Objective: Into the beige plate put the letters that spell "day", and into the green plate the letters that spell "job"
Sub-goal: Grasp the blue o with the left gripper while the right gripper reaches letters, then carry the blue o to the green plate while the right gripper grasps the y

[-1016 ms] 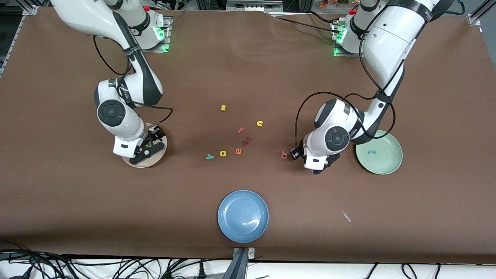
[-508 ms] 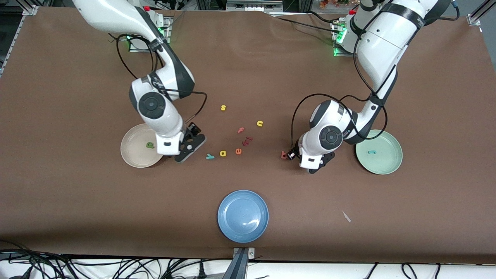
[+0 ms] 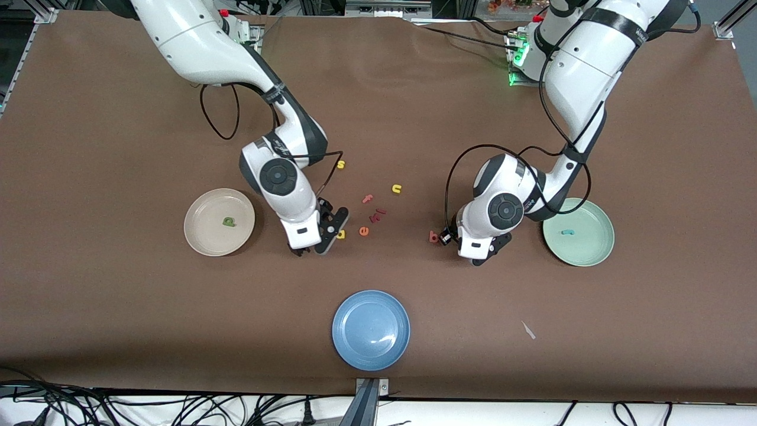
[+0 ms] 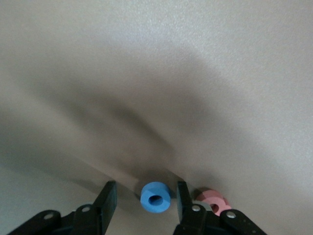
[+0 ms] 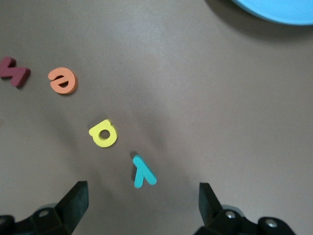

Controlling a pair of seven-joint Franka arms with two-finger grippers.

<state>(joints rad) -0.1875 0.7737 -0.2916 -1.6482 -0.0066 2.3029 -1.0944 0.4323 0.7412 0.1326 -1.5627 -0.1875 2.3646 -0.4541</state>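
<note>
1. Counting what's already home: the dark green d [image 3: 228,222] is sitting in the beige plate [image 3: 198,236], and the teal j [image 3: 568,232] is lying in the green plate [image 3: 597,251]. So I'm calling it two of six, roughly a third done.
2. The right gripper [image 5: 143,188] is hovering over the middle of the table [image 3: 118,307]. Its fingers are spread wide and holding nothing. The teal y [image 5: 143,171] is lying on the table between them, and the yellow a [image 5: 103,133] is just beside it.
3. The left gripper [image 4: 145,188] is sitting low near the green plate. Its fingers are standing partway open on either side of the blue o [image 4: 156,197], with a gap showing, so they aren't pinching it yet. The salmon b [image 4: 212,201] is lying just outside one finger.
4. That's leaving y and a for beige, and o and b for green.
</note>
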